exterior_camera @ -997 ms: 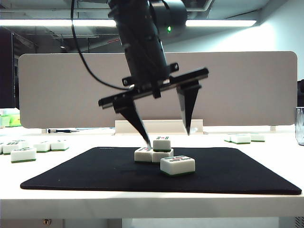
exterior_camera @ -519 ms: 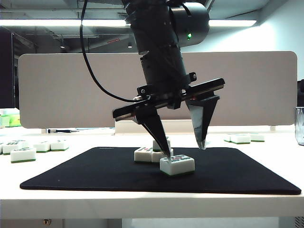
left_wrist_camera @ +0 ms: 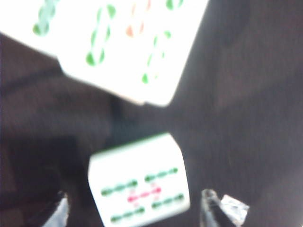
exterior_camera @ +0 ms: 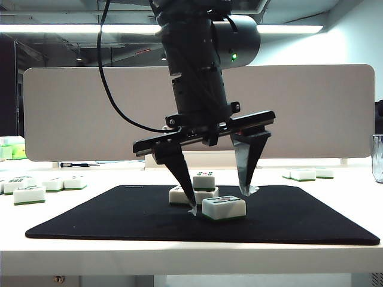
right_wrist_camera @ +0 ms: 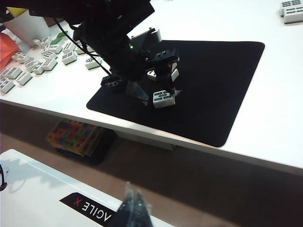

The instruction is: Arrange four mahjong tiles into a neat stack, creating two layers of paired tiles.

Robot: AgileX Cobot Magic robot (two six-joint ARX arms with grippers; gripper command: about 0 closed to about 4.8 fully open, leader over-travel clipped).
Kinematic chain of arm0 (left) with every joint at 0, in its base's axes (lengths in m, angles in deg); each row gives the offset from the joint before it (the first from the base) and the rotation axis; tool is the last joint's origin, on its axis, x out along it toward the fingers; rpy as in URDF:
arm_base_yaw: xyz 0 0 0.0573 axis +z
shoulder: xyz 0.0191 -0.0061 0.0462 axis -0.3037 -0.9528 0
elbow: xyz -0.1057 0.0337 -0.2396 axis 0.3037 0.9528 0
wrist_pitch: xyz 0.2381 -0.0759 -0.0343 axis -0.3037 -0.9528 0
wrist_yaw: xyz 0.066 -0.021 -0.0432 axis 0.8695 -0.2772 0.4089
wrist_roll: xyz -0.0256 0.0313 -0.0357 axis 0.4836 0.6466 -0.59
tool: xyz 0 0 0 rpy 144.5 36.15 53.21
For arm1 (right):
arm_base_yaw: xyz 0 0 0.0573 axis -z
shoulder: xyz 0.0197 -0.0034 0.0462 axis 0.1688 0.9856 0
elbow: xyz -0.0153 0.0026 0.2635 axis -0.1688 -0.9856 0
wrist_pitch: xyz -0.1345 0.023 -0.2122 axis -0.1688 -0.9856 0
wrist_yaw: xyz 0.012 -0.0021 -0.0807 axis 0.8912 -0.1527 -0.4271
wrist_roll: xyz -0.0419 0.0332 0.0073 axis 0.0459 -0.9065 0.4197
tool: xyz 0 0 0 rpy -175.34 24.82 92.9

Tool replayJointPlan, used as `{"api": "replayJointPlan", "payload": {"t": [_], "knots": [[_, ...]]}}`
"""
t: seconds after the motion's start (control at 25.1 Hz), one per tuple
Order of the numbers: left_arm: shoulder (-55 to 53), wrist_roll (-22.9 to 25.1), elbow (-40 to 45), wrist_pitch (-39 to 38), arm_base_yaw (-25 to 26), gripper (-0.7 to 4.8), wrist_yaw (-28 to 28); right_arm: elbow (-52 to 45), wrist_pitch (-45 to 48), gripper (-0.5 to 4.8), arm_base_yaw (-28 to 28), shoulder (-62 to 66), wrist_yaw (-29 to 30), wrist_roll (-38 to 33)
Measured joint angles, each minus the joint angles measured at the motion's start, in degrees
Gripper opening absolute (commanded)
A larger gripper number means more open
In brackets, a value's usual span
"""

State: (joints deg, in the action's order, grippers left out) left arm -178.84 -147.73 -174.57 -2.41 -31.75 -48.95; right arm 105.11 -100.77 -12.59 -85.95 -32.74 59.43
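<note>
1. Exterior view, frame centre: the left claw (exterior_camera: 218, 200) hangs released, jaws straddling the loose fourth tile (exterior_camera: 224, 207) on the black mat (exterior_camera: 311, 221).
2. Three tiles (exterior_camera: 194, 190) sit stacked just behind.
3. The right claw (right_wrist_camera: 135, 208), low in its wrist view, looks clenched and idle.
4. Likely next: lower, close, lift the tile onto the stack.

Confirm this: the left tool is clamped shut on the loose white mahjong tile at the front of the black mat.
Not clamped. In the exterior view the left tool stands open, its fingers straddling the loose white green-based mahjong tile on the black mat; the left wrist view shows gaps either side.

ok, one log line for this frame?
left gripper: open, straddling loose white green-based mahjong tile | three tiles stacked behind | black mat | right gripper: shut, parked
</note>
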Motion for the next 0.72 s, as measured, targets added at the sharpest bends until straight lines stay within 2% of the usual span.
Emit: {"api": "replayJointPlan", "payload": {"t": [0.12, 0.24, 0.32, 0.4, 0.52, 0.56, 0.72], "knots": [[-0.63, 0.26, 0.00, 0.28, 0.09, 3.50, 2.51, 0.00, 0.00, -0.01, 0.00, 0.00, -0.02, 0.00], [-1.86, 0.92, -0.02, 0.42, 0.09, 3.49, 2.58, 0.00, -0.02, -0.01, 0.00, 0.00, 0.00, 0.00], [-2.03, 1.46, -0.09, 0.48, -0.15, 3.28, 2.86, 0.00, -0.02, -0.01, 0.00, 0.00, 0.00, 0.00], [-2.08, 1.49, -0.11, 0.42, -0.13, 2.37, 2.91, 0.00, -0.02, -0.01, 0.00, 0.00, -0.02, 0.00], [-2.27, 1.90, -1.44, 0.11, -0.11, 1.99, 2.86, 0.00, -0.02, -0.01, 0.00, 0.00, 0.00, 0.00], [-2.38, 3.13, -2.12, 0.17, -0.09, 1.77, 2.86, 0.00, -0.02, -0.01, 0.00, 0.00, -0.02, 0.00], [-2.45, 10.49, -4.57, -0.76, -0.09, 1.74, 2.82, 0.00, -0.02, -0.01, 0.00, 0.00, 0.00, 0.00]]}}
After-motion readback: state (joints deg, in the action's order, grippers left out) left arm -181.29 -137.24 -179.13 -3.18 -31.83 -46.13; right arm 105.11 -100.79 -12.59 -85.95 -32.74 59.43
